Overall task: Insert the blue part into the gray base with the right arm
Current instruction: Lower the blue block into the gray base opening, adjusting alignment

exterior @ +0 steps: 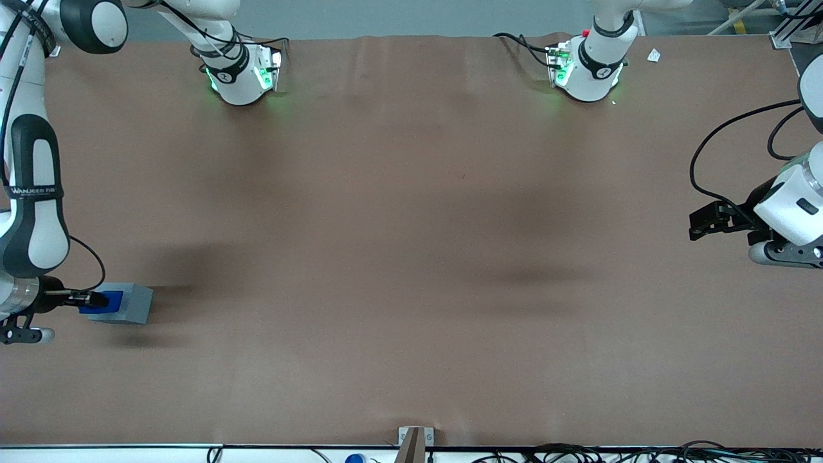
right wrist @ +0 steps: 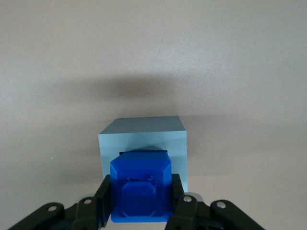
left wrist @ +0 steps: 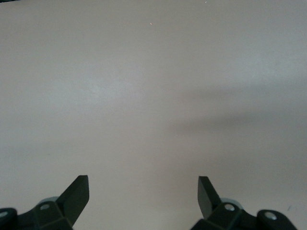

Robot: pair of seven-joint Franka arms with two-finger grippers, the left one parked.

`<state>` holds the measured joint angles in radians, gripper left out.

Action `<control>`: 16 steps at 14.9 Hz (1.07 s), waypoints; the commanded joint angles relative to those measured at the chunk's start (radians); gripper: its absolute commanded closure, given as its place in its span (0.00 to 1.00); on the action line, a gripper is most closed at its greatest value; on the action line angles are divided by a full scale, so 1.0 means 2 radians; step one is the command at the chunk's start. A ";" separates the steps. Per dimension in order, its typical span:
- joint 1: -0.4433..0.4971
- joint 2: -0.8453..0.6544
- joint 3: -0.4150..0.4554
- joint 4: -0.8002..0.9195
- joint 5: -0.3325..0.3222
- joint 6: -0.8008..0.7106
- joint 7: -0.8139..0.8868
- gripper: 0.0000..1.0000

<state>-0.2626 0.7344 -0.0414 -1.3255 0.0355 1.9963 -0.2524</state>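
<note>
Front view: the right arm (exterior: 32, 193) reaches down at its own end of the brown table (exterior: 411, 257). Its gripper (exterior: 90, 299) sits low over the gray base (exterior: 132, 303), which hangs above the table near the arm, well away from the table's middle. The blue part (exterior: 103, 301) is between the fingers, on top of the base at the side nearest the arm. From here it is hard to tell how deep the part has gone in.

Left wrist view: only bare table surface and the parked gripper's own fingertips show.

Right wrist view: the gripper (right wrist: 140, 203) is closed on the blue part (right wrist: 140, 189), one black finger (right wrist: 101, 203) pressed to each flank. The part sits directly over the base (right wrist: 142, 139), its lower end meeting the dark edge of the socket in the base's top face. The part looks square to the base, not tilted. The base is held up off the table (right wrist: 153, 48).
</note>
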 commanded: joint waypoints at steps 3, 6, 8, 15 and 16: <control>-0.006 0.016 0.004 -0.009 -0.005 0.023 -0.009 1.00; -0.007 0.014 0.004 -0.008 -0.004 0.024 -0.029 1.00; -0.009 0.014 0.004 0.003 -0.003 0.024 -0.029 1.00; -0.017 0.008 0.005 0.005 0.005 0.020 -0.052 1.00; -0.017 0.005 0.005 0.005 0.005 0.020 -0.051 1.00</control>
<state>-0.2798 0.7380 -0.0437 -1.3236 0.0391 2.0285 -0.3360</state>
